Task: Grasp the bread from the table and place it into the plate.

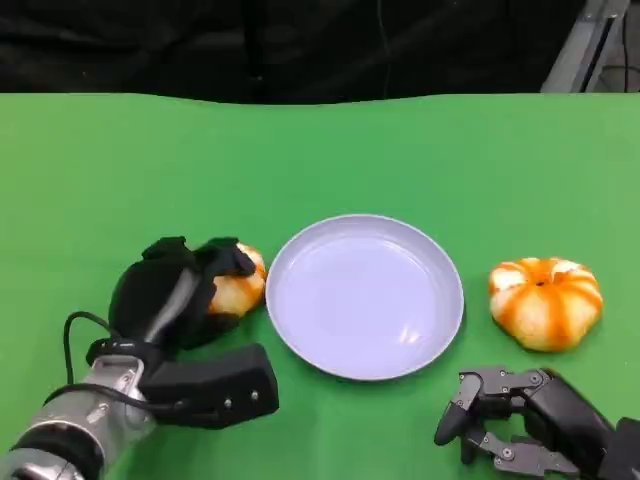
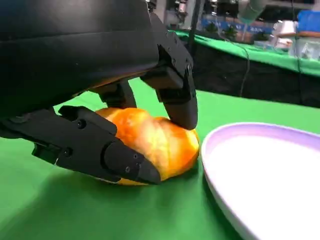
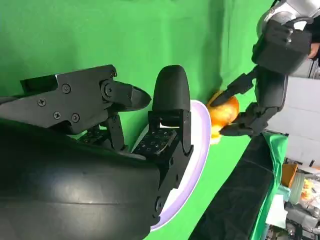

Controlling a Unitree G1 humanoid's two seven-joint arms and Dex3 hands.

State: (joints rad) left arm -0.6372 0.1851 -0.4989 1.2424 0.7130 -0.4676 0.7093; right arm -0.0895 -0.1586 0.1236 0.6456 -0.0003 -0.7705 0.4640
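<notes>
Bread, a golden-brown glazed roll [image 1: 240, 287], lies on the green cloth-covered table [image 1: 320, 150] just beside the rim of the round pale lavender plate [image 1: 365, 296], on the side nearer my left arm. My left hand [image 1: 178, 290] is placed around the roll from the side. In the left wrist view the fingers [image 2: 176, 95] press against its top and far flank while the thumb [image 2: 107, 152] bears on its near lower flank, so I judge this hand to be gripping the roll, though the roll's underside appears to rest on the table and the lift is not yet made. The roll's long axis cannot be determined with confidence, because my hand covers much of it. The controlling relation is lateral: the plate lies directly toward my right from the gripped roll, rim almost touching, so the coming move calls for a short lift high enough to pass the raised rim, then a traverse toward the plate's centre. My right hand [image 1: 510, 420] rests low on the table near the plate's opposite edge, fingers apart and holding nothing. It is nearer a second item, an orange ridged pumpkin-shaped bun [image 1: 545, 302], which lies well apart from the roll, beyond the plate. The left hand is therefore the correct one for this transfer.
</notes>
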